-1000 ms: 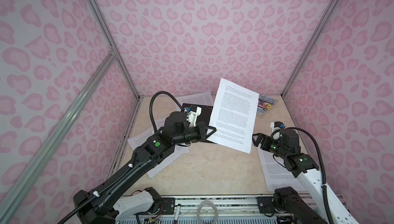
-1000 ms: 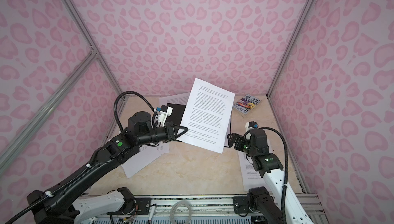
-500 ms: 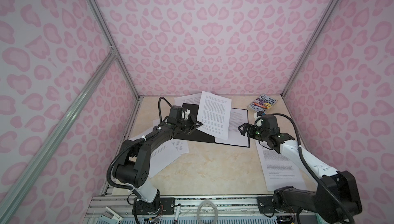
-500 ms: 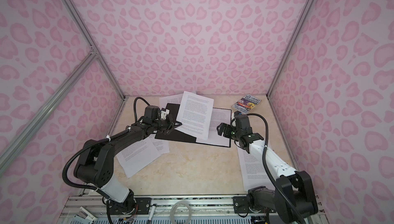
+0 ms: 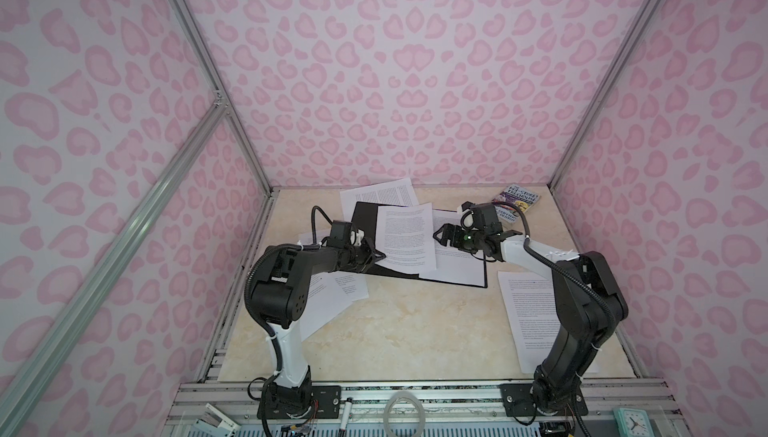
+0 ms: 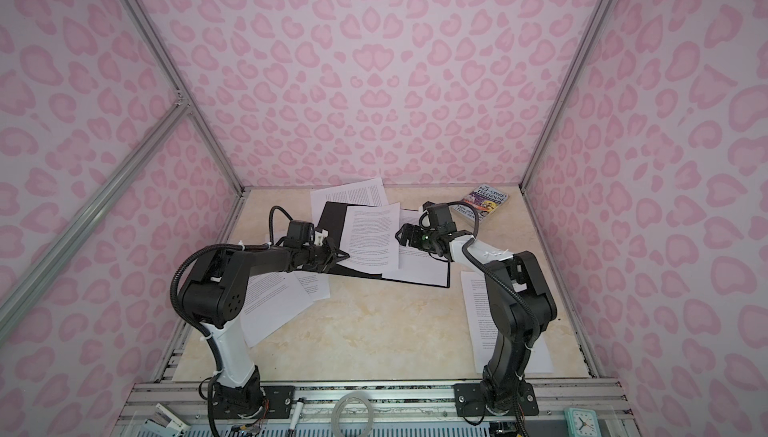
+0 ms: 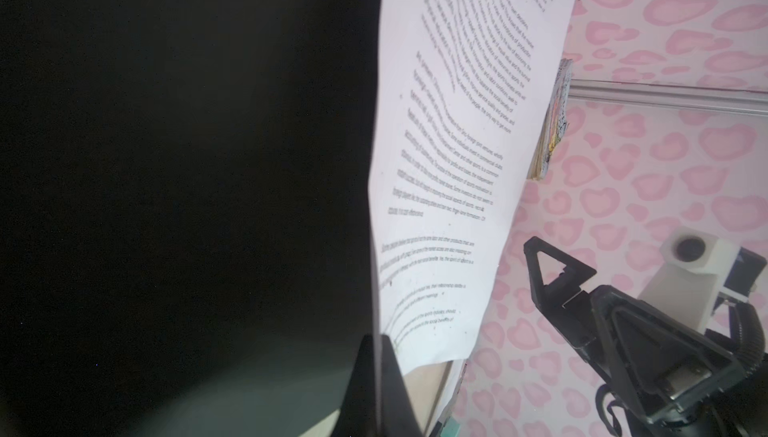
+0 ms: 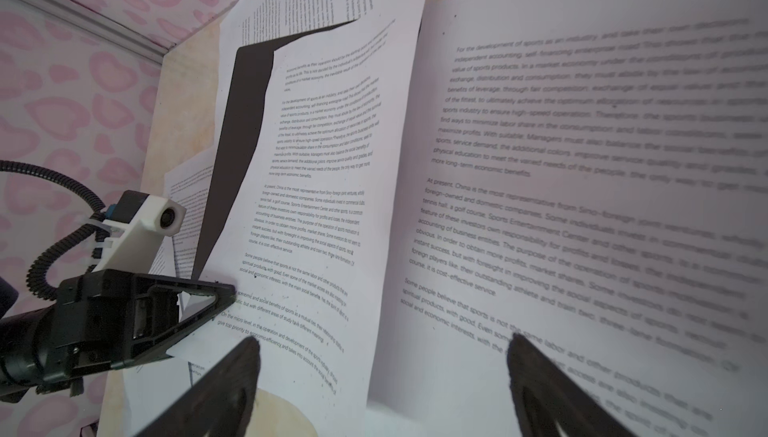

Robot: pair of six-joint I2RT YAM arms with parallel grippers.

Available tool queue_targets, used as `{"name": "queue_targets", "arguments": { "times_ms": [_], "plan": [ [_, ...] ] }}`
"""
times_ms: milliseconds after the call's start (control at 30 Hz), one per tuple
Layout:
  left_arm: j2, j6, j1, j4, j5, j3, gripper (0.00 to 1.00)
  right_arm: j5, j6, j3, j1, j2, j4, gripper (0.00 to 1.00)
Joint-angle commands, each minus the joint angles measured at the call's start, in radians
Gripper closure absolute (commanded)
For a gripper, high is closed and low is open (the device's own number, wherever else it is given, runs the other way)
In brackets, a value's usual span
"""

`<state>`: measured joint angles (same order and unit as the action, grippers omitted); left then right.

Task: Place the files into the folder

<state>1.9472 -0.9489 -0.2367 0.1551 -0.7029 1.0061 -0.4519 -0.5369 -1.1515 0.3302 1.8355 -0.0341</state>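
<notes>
Placement is the step in hand: your left gripper (image 5: pixel 376 255) is clamped on the near corner of one sheet (image 5: pixel 405 233), which lies over the open folder (image 5: pixel 365 216) at the back of the tabletop (image 5: pixel 415 322). Your right gripper (image 5: pixel 439 238) hovers just beside it, jaws spread, holding nothing. Next, release that corner and square the sheet inside. A second ago the sheet hung high above the folder; now it is down.

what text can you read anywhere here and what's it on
"STOREY TREEHOUSE": paperback book cover; number before it unclear.
"At present, China is the most representative": flat sheet in the folder.
"On the micro level, in the operation": pinched sheet in left gripper.
Other sheets, clock dial: too small.
</notes>
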Motion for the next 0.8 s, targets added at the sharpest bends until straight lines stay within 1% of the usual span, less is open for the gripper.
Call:
{"name": "queue_targets", "arguments": {
  "times_ms": [0,67,233,400,467,533,667,733,767],
  "plan": [
    [0.019,0.01,0.001,0.068,-0.021,-0.007,0.97,-0.045,-0.017,-0.03,0.016,0.056,0.029,0.08],
    [0.025,0.004,0.002,0.077,-0.026,-0.014,0.97,-0.064,-0.032,-0.043,0.023,0.092,0.041,0.09],
    [0.023,-0.001,0.0,0.091,-0.03,-0.027,0.97,-0.097,-0.038,-0.074,0.047,0.149,0.053,0.17],
    [0.015,-0.005,0.001,0.098,-0.03,-0.034,0.97,-0.125,-0.056,-0.093,0.064,0.182,0.054,0.32],
    [0.012,-0.005,0.0,0.099,-0.03,-0.034,0.97,-0.134,-0.067,-0.082,0.064,0.176,0.07,0.41],
    [0.01,-0.008,0.001,0.104,-0.033,-0.035,0.97,-0.141,-0.074,-0.072,0.064,0.168,0.078,0.53],
    [0.003,-0.013,0.001,0.117,-0.039,-0.04,0.97,-0.154,-0.081,-0.061,0.063,0.163,0.076,0.78],
    [-0.002,-0.021,0.002,0.13,-0.048,-0.044,0.96,-0.154,-0.079,-0.054,0.062,0.151,0.074,0.97],
    [-0.006,-0.025,0.001,0.144,-0.058,-0.047,0.96,-0.152,-0.078,-0.05,0.058,0.142,0.066,1.0]
  ]
}}
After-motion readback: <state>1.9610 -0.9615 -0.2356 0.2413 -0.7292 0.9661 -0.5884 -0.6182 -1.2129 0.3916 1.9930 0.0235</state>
